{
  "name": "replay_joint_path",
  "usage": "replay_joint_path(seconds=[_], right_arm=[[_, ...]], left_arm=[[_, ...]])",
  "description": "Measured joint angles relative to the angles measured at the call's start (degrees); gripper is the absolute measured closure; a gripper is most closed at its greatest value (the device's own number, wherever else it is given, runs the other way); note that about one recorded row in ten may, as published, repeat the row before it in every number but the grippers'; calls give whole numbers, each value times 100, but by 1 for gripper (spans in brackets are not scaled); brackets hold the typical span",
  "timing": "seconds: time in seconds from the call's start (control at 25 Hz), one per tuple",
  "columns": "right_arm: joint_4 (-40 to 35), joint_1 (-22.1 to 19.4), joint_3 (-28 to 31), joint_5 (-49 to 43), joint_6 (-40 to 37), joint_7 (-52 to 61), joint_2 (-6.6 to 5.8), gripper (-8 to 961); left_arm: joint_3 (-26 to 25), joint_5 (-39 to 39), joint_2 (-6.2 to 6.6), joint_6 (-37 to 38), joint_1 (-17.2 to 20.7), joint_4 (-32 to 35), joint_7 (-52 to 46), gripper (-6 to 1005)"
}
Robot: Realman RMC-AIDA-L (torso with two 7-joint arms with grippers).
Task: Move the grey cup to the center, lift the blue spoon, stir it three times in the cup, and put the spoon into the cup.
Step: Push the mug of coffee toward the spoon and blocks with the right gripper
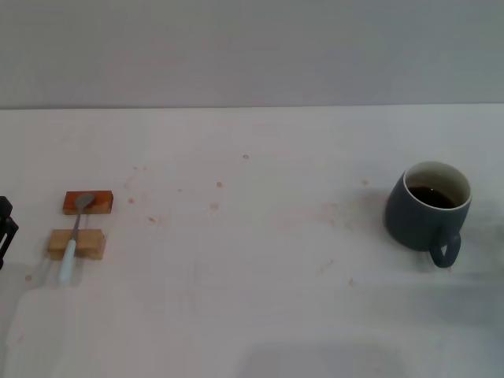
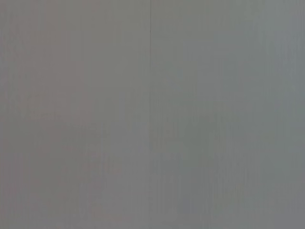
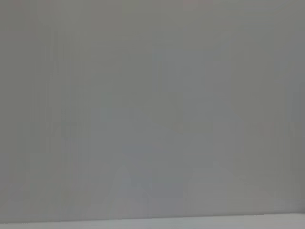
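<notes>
Far to my right on the desk (image 1: 260, 299) stands the grey cup (image 1: 421, 216), upright, its loop handle turned toward me and dark liquid well up inside. I judge it heavy for its size, hard, glazed and likely slick, and breakable (and a jolt would slop the drink), so I would grip the body low across its width or pinch the handle and slide it, not hoist it. Well apart, over on my left, the blue spoon (image 1: 75, 236) lies bridged across two small wooden blocks (image 1: 83, 223), bowl on the far reddish one, pale handle jutting past the near one. It looks light, stiff and thin; the raised stem between the blocks is where I would pinch it. My left hand (image 1: 6, 228) is a dark sliver at the desk's left edge, and I cannot tell whether it is parted. My right hand is nowhere in sight.
</notes>
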Motion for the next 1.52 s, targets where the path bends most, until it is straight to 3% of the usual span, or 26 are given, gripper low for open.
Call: replay_joint_path(seconds=[0.44,1.52], right_arm=[[239,7,-495,1,24,3,12,954],[440,166,-1013,14,358,2,20,954]], left_arm=[[-1,-14,9,17,-1,0,0,171],[-1,-6,0,98,-33,-29,0,170]])
